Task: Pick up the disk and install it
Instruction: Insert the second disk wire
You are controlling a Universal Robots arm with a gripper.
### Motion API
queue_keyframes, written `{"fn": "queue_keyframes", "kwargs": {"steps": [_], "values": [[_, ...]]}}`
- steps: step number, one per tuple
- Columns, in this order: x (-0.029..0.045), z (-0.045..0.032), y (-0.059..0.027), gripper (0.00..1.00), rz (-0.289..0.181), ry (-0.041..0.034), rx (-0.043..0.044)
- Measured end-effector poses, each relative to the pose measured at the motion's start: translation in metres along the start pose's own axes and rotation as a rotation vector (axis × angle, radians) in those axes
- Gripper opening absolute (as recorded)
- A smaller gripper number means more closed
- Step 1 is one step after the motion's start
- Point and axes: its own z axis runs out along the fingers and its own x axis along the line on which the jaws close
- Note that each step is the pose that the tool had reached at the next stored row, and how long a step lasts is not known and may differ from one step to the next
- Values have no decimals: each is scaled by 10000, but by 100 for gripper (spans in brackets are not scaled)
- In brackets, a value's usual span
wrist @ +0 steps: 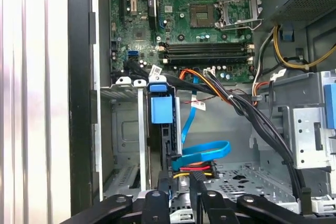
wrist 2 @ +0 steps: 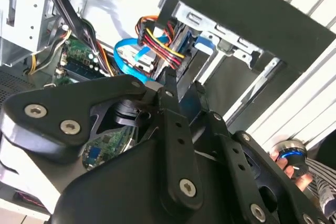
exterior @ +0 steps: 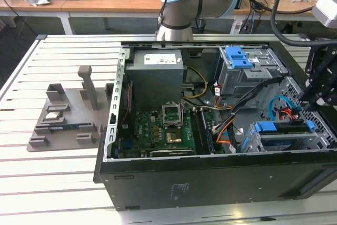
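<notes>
Blue-framed, the flat silver disk in its blue plastic carrier (wrist: 160, 109) sits edge-up in the lower metal bay of the open black computer case (exterior: 210, 183), just beyond the black gripper (wrist: 181, 184), whose jaws stand narrowly together by its cabled end, their grip impossible to tell.

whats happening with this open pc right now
A robot arm has its gripper down at the drive bay on the exterior view's right of an open computer case. The disk, in its blue carrier, sits in that bay slot, with the gripper at its cabled end. Whether the fingers grip it cannot be told.
</notes>
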Motion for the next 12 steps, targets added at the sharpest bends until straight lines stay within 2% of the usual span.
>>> {"fn": "queue_keyframes", "kwargs": {"steps": [2, 4, 5, 8, 9, 10, 12], "values": [[26, 35, 70, 30, -71, -7, -2], [28, 51, 98, 30, -155, -53, -7], [28, 64, 106, 30, -220, -75, -9], [30, 92, 104, 30, -314, -73, -11], [29, 92, 105, 29, -317, -74, -11], [29, 92, 105, 22, -318, -74, -12], [29, 92, 105, 22, -321, -74, -12]]}}
